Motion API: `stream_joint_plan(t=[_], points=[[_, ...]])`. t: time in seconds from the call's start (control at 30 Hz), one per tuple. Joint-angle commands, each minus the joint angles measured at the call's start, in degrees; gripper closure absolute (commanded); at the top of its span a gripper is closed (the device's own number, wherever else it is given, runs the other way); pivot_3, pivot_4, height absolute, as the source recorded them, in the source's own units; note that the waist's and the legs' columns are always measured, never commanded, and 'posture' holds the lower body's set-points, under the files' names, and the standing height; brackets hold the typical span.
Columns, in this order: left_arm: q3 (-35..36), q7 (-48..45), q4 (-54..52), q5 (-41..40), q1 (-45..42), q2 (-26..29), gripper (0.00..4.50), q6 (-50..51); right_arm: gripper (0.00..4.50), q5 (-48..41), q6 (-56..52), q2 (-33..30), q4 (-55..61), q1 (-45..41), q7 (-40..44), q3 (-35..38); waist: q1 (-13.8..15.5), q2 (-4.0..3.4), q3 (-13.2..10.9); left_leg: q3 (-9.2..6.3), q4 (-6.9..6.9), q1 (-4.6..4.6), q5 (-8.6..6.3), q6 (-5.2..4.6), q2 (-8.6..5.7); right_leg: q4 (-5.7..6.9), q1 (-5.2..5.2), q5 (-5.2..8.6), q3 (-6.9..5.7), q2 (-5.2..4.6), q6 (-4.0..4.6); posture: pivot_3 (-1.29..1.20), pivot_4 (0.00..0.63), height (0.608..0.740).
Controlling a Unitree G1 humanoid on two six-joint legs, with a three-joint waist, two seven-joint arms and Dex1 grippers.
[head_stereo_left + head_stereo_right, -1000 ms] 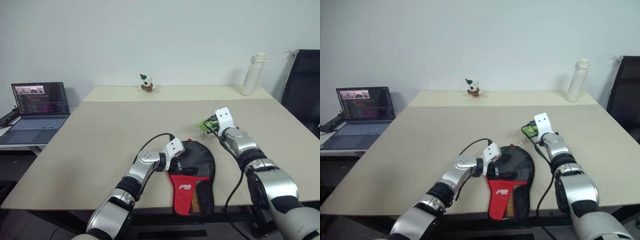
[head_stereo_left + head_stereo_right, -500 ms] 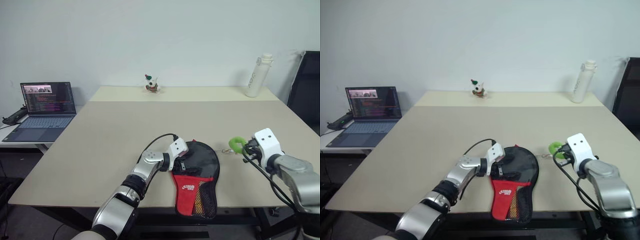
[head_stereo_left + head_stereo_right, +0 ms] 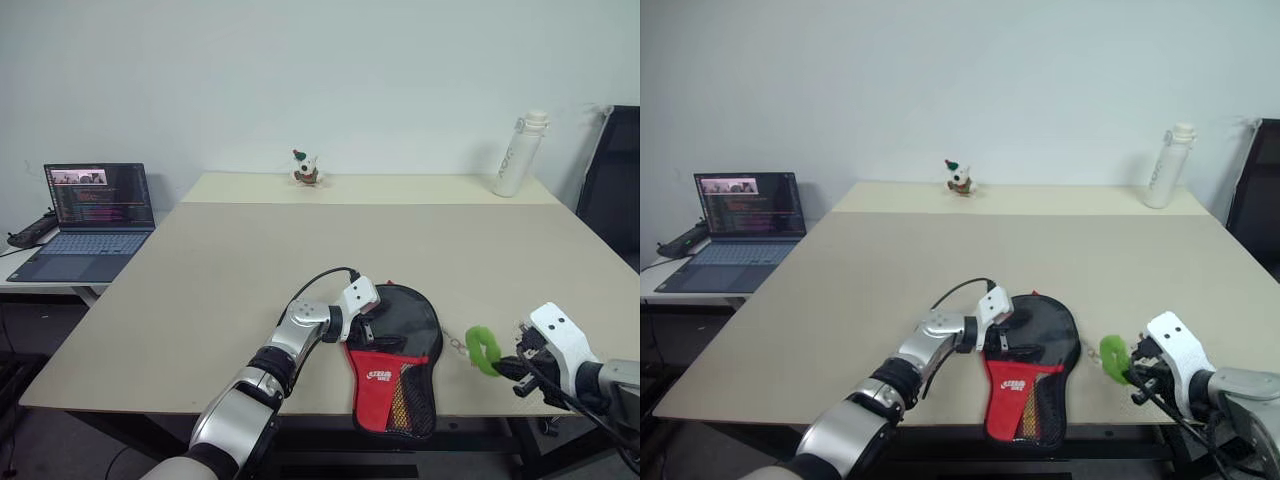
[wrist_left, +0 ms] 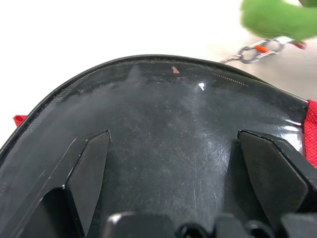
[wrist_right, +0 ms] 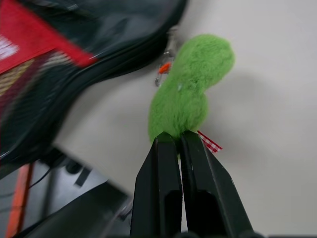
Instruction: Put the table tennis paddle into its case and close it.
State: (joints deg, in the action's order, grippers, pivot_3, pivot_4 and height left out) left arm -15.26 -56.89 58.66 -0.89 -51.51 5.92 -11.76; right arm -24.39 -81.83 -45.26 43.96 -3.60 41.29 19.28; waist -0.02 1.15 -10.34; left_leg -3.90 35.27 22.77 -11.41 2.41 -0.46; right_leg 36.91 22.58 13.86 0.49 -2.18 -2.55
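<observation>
The case [image 3: 400, 340], black fabric with a red panel, lies flat near the table's front edge with its narrow end toward me. My left gripper [image 3: 368, 322] rests open on the case's round black part, one finger [image 4: 91, 158] on each side of the glossy surface [image 4: 168, 114]. The table tennis paddle is hidden. A fuzzy green ring [image 3: 482, 350] hangs from the case by a small metal chain [image 3: 455, 342]. To the right of the case, my right gripper [image 5: 179, 139] is shut on that ring [image 5: 190, 94], close to the table's front edge.
An open laptop [image 3: 85, 215] sits on a side desk at the left. A small figurine [image 3: 304, 168] and a white bottle [image 3: 520, 152] stand at the table's far edge. A black chair [image 3: 615, 170] is at the right.
My right gripper has pulled back toward the table's front right edge, bringing the green ring and chain with it. The left gripper has stayed on the case. The camera has shifted.
</observation>
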Motion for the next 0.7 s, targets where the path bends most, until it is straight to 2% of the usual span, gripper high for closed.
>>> stream_joint_plan(t=[0.03,0.07,0.2,0.3,0.43,0.57,0.7], points=[[-0.8,0.6,2.91,2.77,1.14,-0.64,0.0,0.56,4.44,-2.41,-0.51,0.15,0.95,-1.78,-0.83,-0.52,0.0,0.0,0.0,-0.01,0.0,0.0,0.0,0.0,0.0,-0.01,-0.01,0.02,-0.01,-0.01,0.04,0.0,0.15,0.74],[-0.78,0.61,2.84,2.74,1.16,-0.71,0.0,0.53,4.44,-2.63,-0.42,0.18,0.44,-2.27,-1.3,-0.69,0.0,0.0,0.0,-0.02,0.01,0.0,0.0,0.0,-0.01,-0.03,-0.02,0.03,-0.01,-0.01,0.05,0.0,0.15,0.74],[-0.63,0.65,2.42,2.59,1.36,-0.75,0.0,0.48,3.11,-4.06,0.12,-1.04,-0.92,-2.95,-1.25,-0.51,0.09,0.02,-0.01,-0.09,0.0,0.03,0.0,0.0,-0.03,-0.09,-0.07,0.02,-0.05,-0.02,0.03,0.0,0.15,0.74],[-0.03,0.83,1.44,1.99,1.64,-0.58,0.0,0.68,2.12,-9.19,0.64,-3.29,-2.25,-4.11,3.98,3.44,0.09,0.03,-0.02,-0.1,0.0,0.04,0.0,0.0,-0.04,-0.1,-0.08,0.0,-0.05,-0.04,-0.01,0.0,0.15,0.74],[1.18,0.38,-1.24,0.83,1.99,-0.55,0.0,1.37,2.12,-11.72,3.25,-3.68,-7.41,-9.64,4.52,5.83,-0.1,0.07,-0.05,-0.1,0.01,0.0,0.0,0.0,-0.02,-0.08,-0.09,0.0,-0.08,-0.02,-0.01,0.0,0.15,0.74],[4.31,-2.67,-13.81,-3.77,4.42,1.99,0.0,6.27,2.12,-8.09,14.52,1.41,-22.08,-23.82,0.21,0.37,-0.78,0.18,-0.13,-0.08,-0.01,-0.02,0.0,0.0,0.02,-0.07,-0.07,0.03,-0.07,-0.01,0.05,0.0,0.15,0.74],[5.24,-5.05,-26.25,-5.82,8.39,6.48,0.0,12.11,2.12,-5.45,23.86,4.77,-32.68,-30.97,1.1,-5.18,-1.63,0.23,-0.19,-0.07,-0.24,0.31,0.01,0.0,0.03,0.04,0.46,0.0,-0.01,0.06,0.04,0.0,0.15,0.74]])
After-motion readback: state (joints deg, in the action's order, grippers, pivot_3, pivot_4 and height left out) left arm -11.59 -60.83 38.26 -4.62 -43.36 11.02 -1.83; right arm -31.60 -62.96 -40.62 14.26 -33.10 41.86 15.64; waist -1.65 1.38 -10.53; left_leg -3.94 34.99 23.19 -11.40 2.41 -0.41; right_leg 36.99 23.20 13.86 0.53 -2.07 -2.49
